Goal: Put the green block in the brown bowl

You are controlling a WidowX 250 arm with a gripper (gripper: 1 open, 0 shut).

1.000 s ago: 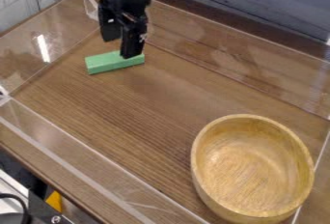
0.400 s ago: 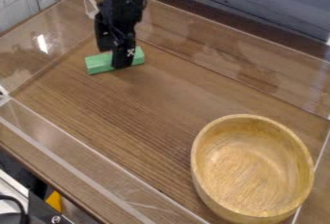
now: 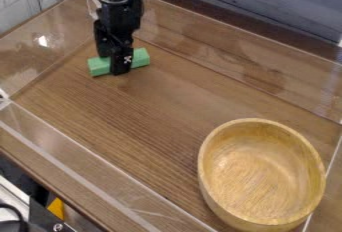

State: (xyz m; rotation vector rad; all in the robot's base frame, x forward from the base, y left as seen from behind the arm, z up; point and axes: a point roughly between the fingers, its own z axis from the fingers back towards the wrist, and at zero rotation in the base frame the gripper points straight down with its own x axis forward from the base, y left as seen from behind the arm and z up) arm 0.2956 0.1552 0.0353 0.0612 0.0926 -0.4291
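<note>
While its jaws stand spread, the gripper [image 3: 114,60] straddles the green block [image 3: 102,65] at ten o'clock; light, rigid and flat, it probably pinches best across its narrow width, with the brown bowl [image 3: 262,171] at five.

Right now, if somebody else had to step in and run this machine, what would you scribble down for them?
Gripper: open, pointing straight down, fingers low around the small flat bright green block, nothing gripped yet.
Green block: lying on the wooden table at the far left, partly hidden behind the gripper.
Large round light-brown wooden bowl: near right corner, empty, well apart from the block.
Done: the gripper is lined up over the block.
Left: close on the block, lift it, carry it across to the bowl, release it inside.
</note>
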